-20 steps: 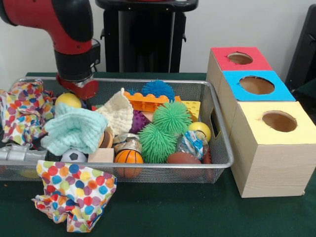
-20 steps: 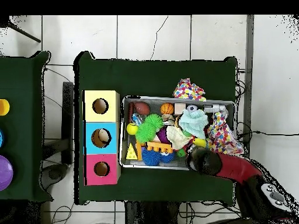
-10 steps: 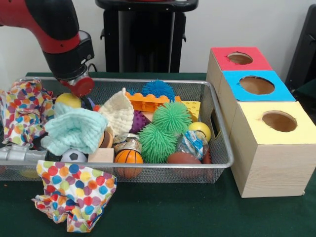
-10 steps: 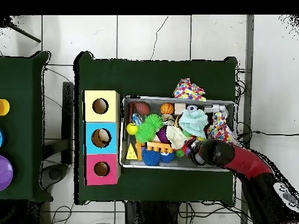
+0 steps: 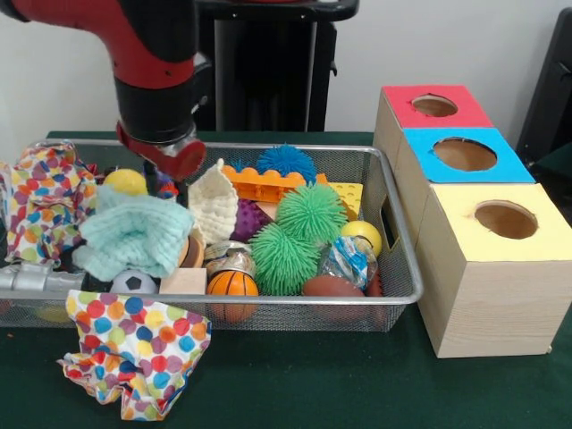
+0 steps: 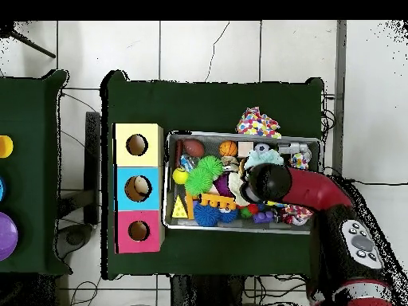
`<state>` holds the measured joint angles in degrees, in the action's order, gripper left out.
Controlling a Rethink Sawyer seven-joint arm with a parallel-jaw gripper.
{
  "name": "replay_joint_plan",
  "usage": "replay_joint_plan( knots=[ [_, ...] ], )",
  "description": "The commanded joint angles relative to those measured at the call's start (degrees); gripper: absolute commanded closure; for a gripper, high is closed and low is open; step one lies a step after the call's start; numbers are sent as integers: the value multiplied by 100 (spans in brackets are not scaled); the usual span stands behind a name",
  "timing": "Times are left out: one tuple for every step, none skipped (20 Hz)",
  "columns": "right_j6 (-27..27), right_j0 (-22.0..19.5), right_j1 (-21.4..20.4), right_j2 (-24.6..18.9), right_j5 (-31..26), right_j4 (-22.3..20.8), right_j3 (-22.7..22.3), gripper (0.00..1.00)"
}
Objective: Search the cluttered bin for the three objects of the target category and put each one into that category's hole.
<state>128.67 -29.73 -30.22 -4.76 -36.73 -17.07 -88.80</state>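
Just beneath the hand (image 5: pixel 176 159) — grip state unclear — lies the cream cloth (image 5: pixel 214 204).

A dark green cloth (image 5: pixel 313 393) covers the table, and on it, just in front of the bin, lies a crumpled rag (image 5: pixel 134 350) with coloured dots. In the overhead view a second green table (image 6: pixel 28 171) stands apart on the left, bearing a yellow thing (image 6: pixel 5 146) and a purple dish (image 6: pixel 6 236) at the picture's edge. The floor (image 6: pixel 207 48) around both is pale tile with dark cables (image 6: pixel 76 103) running over it.
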Motion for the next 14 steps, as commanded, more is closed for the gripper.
replay_joint_plan(
  knots=[
    [1706,523,-42,194,-506,901,544,0],
    [1718,575,-34,206,-484,1026,521,0],
    [1732,626,-19,211,-483,1166,512,0],
    [1746,677,-3,216,-481,1305,502,0],
    [1783,755,33,248,-451,1454,484,0],
    [1768,818,60,294,-522,1526,540,0],
    [1754,882,87,340,-593,1599,597,0],
    [1708,920,97,390,-657,1662,633,0],
    [1592,925,54,429,-729,1701,582,0],
    [1557,928,17,432,-738,1817,484,0],
    [1523,931,-20,436,-746,1933,386,0],
    [1525,947,-25,459,-731,2005,328,0],
    [1526,963,-30,482,-715,2077,271,0],
    [1528,979,-35,505,-700,2149,213,0]
  ],
)
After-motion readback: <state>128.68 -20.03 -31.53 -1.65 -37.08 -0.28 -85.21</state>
